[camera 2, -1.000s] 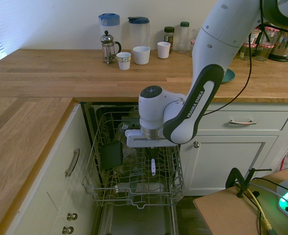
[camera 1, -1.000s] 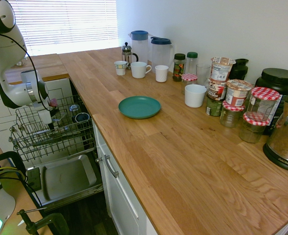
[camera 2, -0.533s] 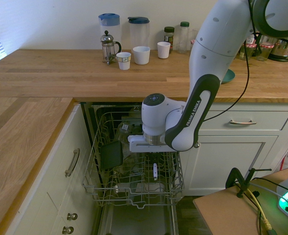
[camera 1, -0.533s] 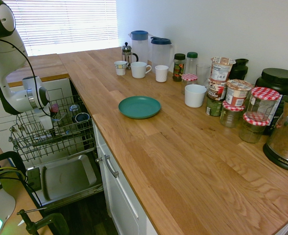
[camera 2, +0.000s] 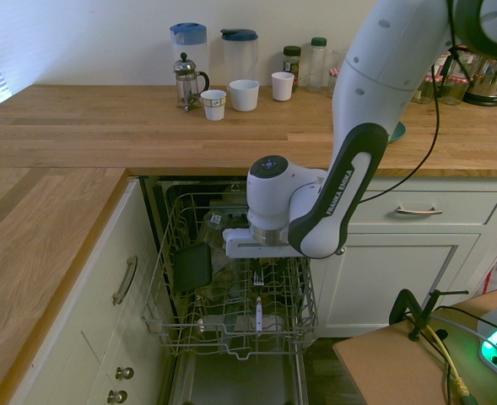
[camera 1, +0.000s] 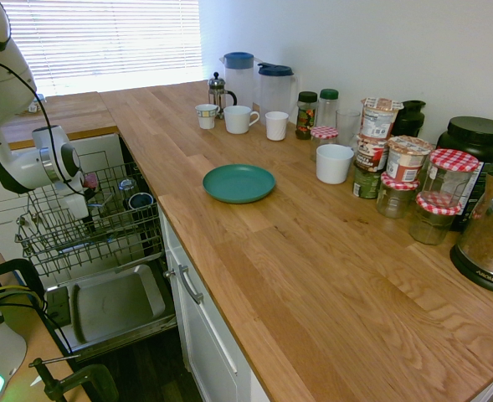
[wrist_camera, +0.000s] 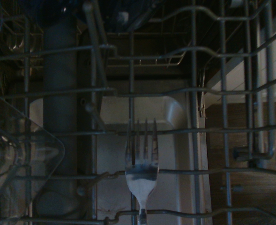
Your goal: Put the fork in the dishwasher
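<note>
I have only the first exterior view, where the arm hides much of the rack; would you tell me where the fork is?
Observer: In the second exterior view the fork is inside the dishwasher rack, directly below the gripper.
Operator: Which way does it point?
Observer: It looks roughly flat on the wires, with its tines towards the back.
Operator: Is anything close beside it?
Observer: Yes, the wrist view shows a clear container in the rack next to it.
</note>
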Tool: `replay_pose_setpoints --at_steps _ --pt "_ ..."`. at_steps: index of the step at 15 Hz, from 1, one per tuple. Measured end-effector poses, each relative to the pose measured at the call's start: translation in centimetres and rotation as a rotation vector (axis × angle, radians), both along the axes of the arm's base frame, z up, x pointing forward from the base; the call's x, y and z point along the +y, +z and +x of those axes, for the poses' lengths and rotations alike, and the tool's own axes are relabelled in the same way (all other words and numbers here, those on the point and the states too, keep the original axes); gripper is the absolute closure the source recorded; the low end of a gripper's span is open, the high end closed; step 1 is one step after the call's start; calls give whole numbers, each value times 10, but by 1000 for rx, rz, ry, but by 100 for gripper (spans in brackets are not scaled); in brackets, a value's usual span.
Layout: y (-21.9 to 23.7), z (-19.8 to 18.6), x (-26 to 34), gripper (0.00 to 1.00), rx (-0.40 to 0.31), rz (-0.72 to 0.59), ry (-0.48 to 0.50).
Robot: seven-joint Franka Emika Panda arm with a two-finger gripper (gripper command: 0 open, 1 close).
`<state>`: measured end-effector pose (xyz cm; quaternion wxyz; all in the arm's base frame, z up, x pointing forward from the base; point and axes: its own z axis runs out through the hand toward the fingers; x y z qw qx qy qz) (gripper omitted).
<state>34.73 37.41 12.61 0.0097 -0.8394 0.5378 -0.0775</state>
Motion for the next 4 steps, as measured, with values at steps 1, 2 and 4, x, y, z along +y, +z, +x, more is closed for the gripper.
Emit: replay_pose_setpoints --at_steps 1,2,4 --pt "15 -4 -2 0 -11 -7 -2" --pt "32 -7 -2 0 -21 -18 -6" --pt "68 -10 -1 0 -46 -37 -6"
